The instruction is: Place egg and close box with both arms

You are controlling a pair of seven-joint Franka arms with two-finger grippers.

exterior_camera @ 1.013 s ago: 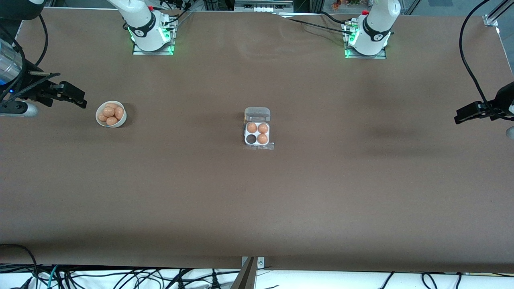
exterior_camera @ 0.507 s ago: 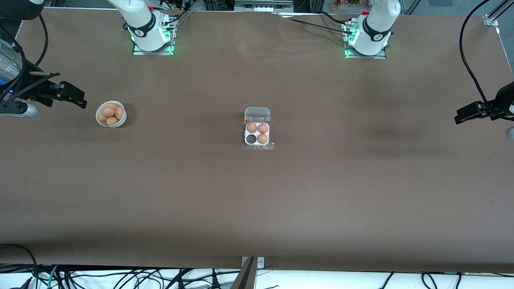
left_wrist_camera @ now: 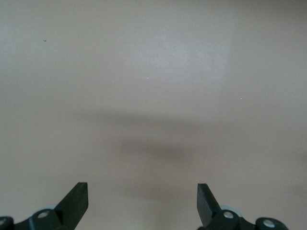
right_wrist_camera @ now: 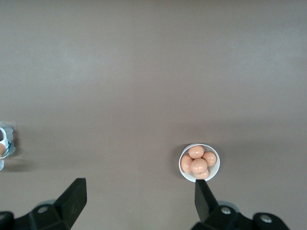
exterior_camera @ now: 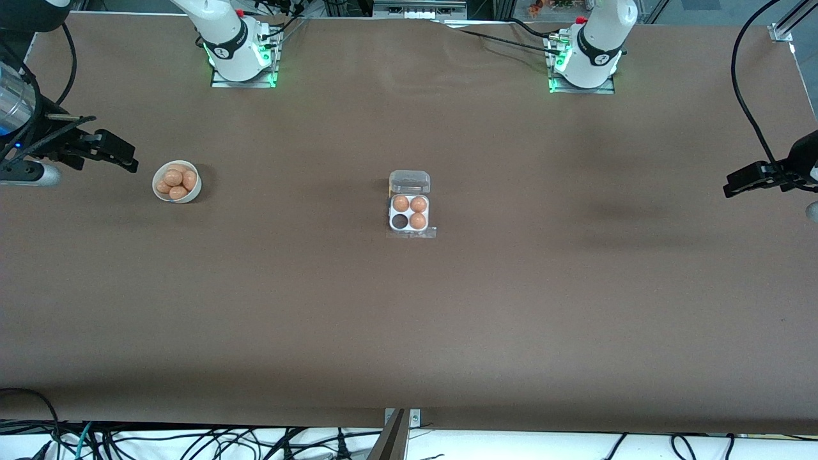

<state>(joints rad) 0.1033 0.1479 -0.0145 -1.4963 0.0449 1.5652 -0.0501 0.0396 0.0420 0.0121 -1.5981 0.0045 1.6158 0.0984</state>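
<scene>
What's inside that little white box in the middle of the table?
The box holds three brown eggs; the fourth cell, nearest the camera toward the right arm's end, is empty and dark. Its clear lid stands open. What lies under the eggs is covered.

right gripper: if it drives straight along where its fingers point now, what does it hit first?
Probably bare table. The right gripper is open, up in the air and facing down at the brown surface. The bowl of eggs sits just off its line beside one fingertip, so it may be skirted; depth is unclear.
</scene>
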